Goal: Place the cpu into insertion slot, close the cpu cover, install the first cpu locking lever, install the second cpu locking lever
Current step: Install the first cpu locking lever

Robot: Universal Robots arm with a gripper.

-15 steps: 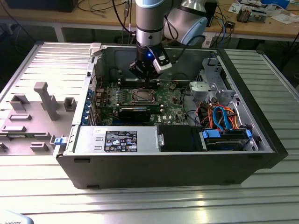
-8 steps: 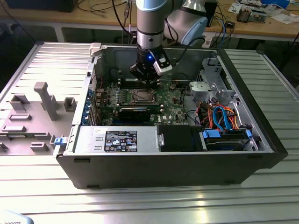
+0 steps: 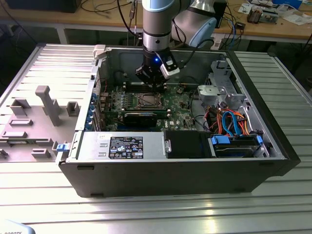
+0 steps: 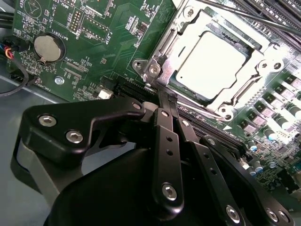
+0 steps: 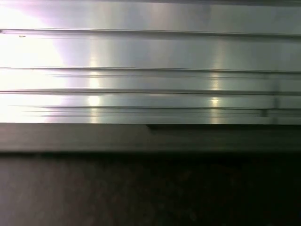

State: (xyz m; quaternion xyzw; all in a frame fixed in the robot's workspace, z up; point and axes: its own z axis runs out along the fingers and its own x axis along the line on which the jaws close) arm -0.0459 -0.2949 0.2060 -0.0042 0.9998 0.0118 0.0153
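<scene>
The cpu (image 4: 211,63) sits in the insertion slot (image 3: 146,101) with its dull grey face up, and the silver cover (image 4: 263,59) lies flat around it, framing it through its window. The end effector (image 4: 167,99) is down inside the open computer case (image 3: 170,170), its fingers pressed together, with the tips at a corner of the cover. I cannot tell whether they grip anything there.

Fine white print covers the green board (image 4: 94,37), including beside the coin battery (image 4: 47,47). A black-and-white label (image 3: 126,146) lies on the power supply at the near side of the case.

The case rests on a ribbed aluminium counter (image 3: 146,209), whose shiny ribs (image 5: 141,56) also appear in the first wrist view. A grey fixture tray (image 3: 29,122) lies on the exterior view's left. A wooden bench (image 3: 97,19) with loose cables stands at the far side.
</scene>
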